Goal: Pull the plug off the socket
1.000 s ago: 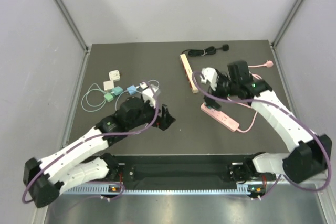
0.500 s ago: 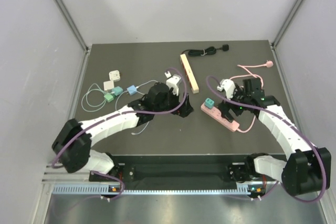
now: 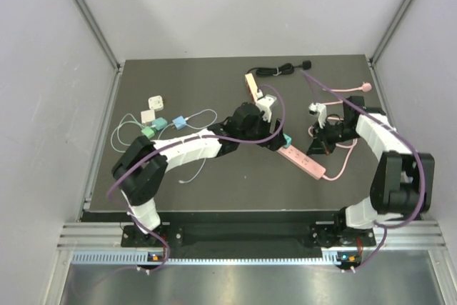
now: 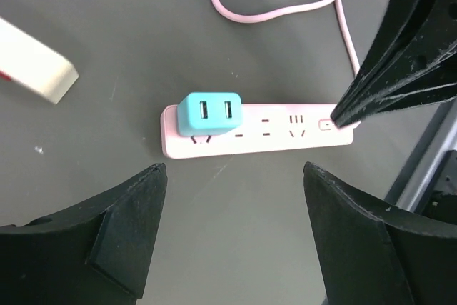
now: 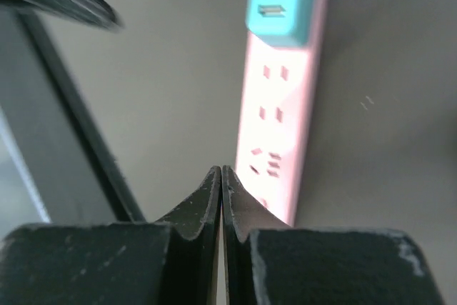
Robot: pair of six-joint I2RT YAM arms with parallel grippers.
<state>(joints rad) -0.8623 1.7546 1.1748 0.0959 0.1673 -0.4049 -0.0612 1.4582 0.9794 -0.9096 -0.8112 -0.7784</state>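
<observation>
A pink power strip, the socket point(image 4: 275, 132) point(image 3: 305, 163) point(image 5: 282, 126), lies flat on the dark table. A teal plug point(image 4: 208, 114) point(image 5: 278, 1) point(image 3: 285, 140) sits in its left end. My left gripper point(image 4: 230, 169) point(image 3: 275, 142) hovers open just short of the strip, its fingers spread to either side of the plug's end, nothing between them. My right gripper point(image 5: 222, 169) point(image 3: 318, 149) is shut and empty. Its closed tip hovers at the strip's other end by the switch.
The strip's pink cable point(image 3: 341, 92) point(image 4: 285, 5) loops behind it. A cream power strip and a black cable point(image 3: 285, 69) lie at the back. White adapters point(image 3: 153, 105), a green plug point(image 3: 148, 132) and a blue plug point(image 3: 178, 121) with thin cords sit at the left.
My left arm swung right from the small plugs to the pink strip. My right gripper closed and moved off the strip's left end to its right end.
</observation>
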